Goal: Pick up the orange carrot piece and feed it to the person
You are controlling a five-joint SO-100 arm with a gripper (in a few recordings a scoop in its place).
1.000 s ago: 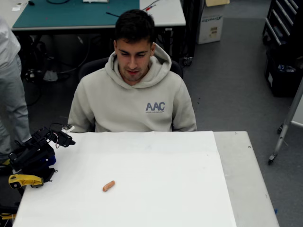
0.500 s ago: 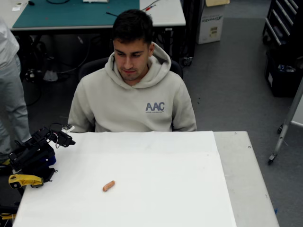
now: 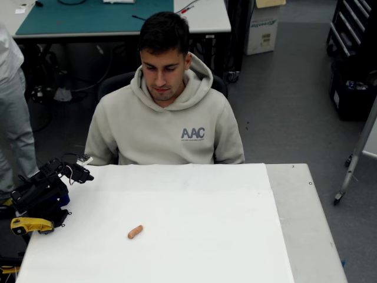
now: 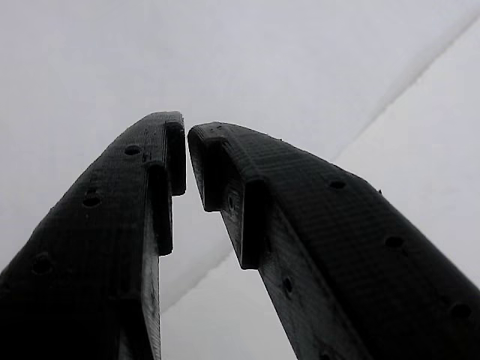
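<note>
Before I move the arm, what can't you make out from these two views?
- Person's hands and lap: overhead view, hidden behind the table edge.
- Carrot piece: overhead view, too small to show surface detail.
- Gripper: wrist view, fingertips nearly meeting with nothing between; beyond them, blank white surface.
- Grey-clothed figure: cut off by the left edge.

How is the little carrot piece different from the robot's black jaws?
The carrot piece is orange, short and rounded; the gripper is black, with long flat jaws dotted with holes. The carrot piece lies out on the white table; the gripper sits folded at the table's left edge in the overhead view, its jaws nearly closed, holding nothing. Both are near the person.
</note>
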